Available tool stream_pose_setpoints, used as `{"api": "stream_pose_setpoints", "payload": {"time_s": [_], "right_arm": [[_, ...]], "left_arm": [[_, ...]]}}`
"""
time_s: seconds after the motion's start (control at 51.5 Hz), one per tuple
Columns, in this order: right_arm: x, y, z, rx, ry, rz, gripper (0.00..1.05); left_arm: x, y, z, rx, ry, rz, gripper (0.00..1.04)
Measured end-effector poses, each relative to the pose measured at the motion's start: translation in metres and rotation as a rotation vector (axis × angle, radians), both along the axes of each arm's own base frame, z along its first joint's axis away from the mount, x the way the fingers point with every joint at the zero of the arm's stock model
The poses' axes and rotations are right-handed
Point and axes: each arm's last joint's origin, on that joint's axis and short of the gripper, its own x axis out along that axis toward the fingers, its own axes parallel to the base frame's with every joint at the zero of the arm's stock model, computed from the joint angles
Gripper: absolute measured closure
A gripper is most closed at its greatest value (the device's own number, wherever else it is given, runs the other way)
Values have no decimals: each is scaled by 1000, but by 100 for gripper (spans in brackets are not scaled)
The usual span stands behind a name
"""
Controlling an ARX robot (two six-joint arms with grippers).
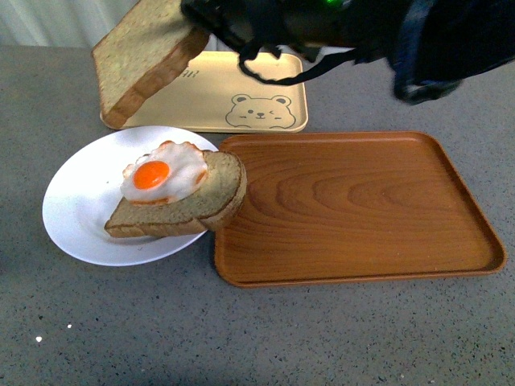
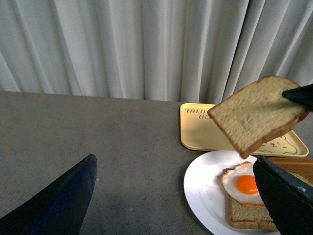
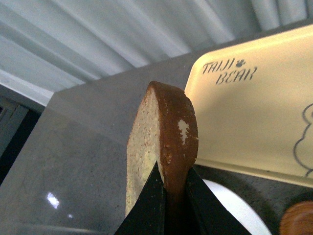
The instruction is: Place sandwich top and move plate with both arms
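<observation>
The sandwich top [image 1: 145,56], a thick brown bread slice with dark crust, hangs tilted in the air above the table's far left. My right gripper [image 1: 211,26] is shut on its edge; both black fingers [image 3: 146,205] clamp the crust of the sandwich top [image 3: 168,132]. Below it lies the white plate [image 1: 76,205], bearing a bread slice with a fried egg [image 1: 165,173] that overhangs the plate's right side. In the left wrist view the sandwich top [image 2: 254,112] floats over the plate [image 2: 203,188]. My left gripper [image 2: 181,196] is open, low over bare table left of the plate.
A pale yellow bear-print tray [image 1: 241,100] lies at the back behind the plate. A brown wood-grain tray [image 1: 354,205] sits right of the plate, touching the egg bread's edge. White curtains [image 2: 146,49] close off the far side. Grey tabletop runs in front.
</observation>
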Motion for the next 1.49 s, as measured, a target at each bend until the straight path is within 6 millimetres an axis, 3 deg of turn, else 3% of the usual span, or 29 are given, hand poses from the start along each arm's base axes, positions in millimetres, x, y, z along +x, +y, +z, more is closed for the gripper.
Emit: {"api": "stream_pose_setpoints", "payload": {"time_s": [0.194, 0.408, 0.602, 0.699, 0.834, 0.931, 1.028, 1.203, 1.494], "right_arm": [[-15, 18, -32, -76, 71, 1, 102], [-41, 6, -68, -166, 166, -20, 100], [-57, -6, -70, -190, 171, -44, 69], [-65, -17, -51, -200, 103, -97, 48], [-73, -40, -23, -228, -13, -195, 26], [-94, -88, -7, -395, -348, -550, 49], [-121, -133, -4, -516, -414, -580, 72], [-151, -171, -9, -575, -412, -565, 102], [-188, -209, -9, -590, -414, -560, 103]], "left_arm": [[0, 0, 0, 0, 0, 0, 9], [0, 0, 0, 0, 0, 0, 9], [0, 0, 0, 0, 0, 0, 9], [0, 0, 0, 0, 0, 0, 9], [0, 0, 0, 0, 0, 0, 9], [0, 0, 0, 0, 0, 0, 9], [0, 0, 0, 0, 0, 0, 9], [0, 0, 0, 0, 0, 0, 9], [0, 0, 0, 0, 0, 0, 9]]}}
